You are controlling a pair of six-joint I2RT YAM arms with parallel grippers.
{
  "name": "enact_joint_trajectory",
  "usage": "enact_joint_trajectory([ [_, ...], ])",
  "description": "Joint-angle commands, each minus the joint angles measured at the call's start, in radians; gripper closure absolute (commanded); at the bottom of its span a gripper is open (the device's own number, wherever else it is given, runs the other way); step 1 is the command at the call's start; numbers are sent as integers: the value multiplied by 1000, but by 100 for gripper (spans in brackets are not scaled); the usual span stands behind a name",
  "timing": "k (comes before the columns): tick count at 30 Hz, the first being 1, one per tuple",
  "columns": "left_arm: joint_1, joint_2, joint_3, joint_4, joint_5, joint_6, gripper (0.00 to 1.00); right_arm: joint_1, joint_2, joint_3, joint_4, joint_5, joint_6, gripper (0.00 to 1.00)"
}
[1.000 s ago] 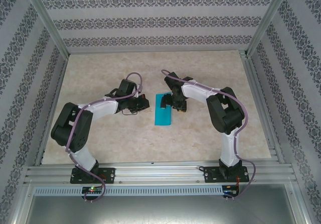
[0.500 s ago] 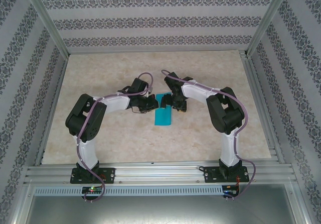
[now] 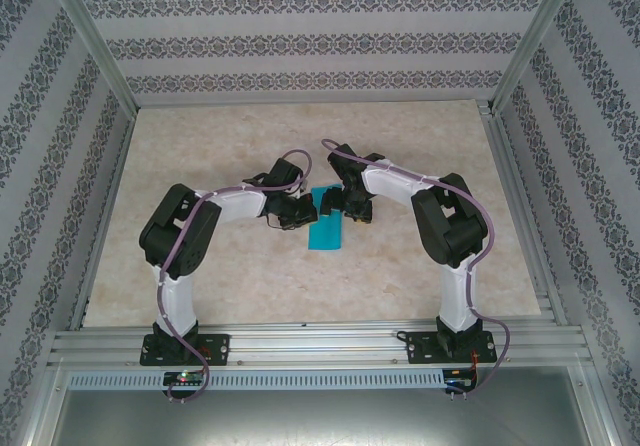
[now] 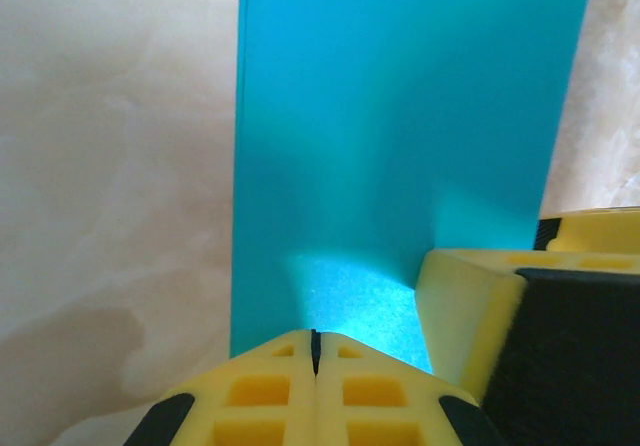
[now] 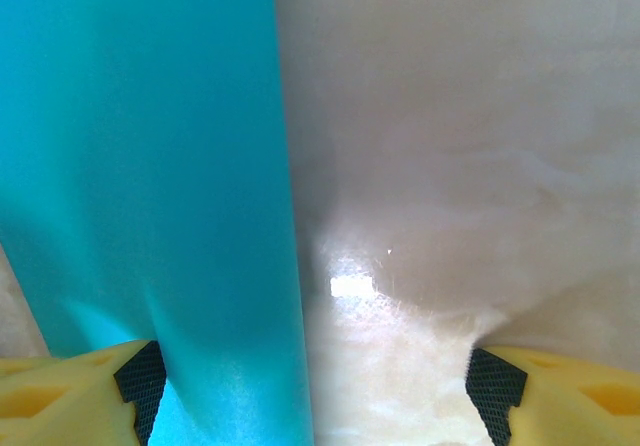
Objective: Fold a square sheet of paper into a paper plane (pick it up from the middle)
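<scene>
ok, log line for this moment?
turquoise-blue paper sheet: narrow rectangle, flat on beige table | left tool: shut, at paper edge | right tool: open, straddling paper edge

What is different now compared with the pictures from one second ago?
The left gripper, jaws shut, swung right to the left edge of the sheet of paper. Nothing was grasped or released. The right gripper, open at the sheet's right edge, and the paper stayed in place.
</scene>
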Motion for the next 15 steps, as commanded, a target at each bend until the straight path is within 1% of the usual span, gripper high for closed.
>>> enact_joint_trajectory([
  [1, -13, 26, 21, -52, -26, 8, 100, 2, 94, -68, -17, 39, -7, 16],
  [6, -14, 39, 10, -69, -46, 15, 100, 1, 84, -68, -5, 21, -6, 16],
  [9, -15, 34, -4, -75, -58, 20, 100, -3, 52, -55, 12, 10, -3, 15],
  [11, -15, 32, -10, -75, -61, 21, 100, -13, 13, -46, 32, -2, -7, 15],
  [15, -15, 30, -13, -78, -63, 28, 100, -51, -132, -77, 122, -36, -8, 13],
])
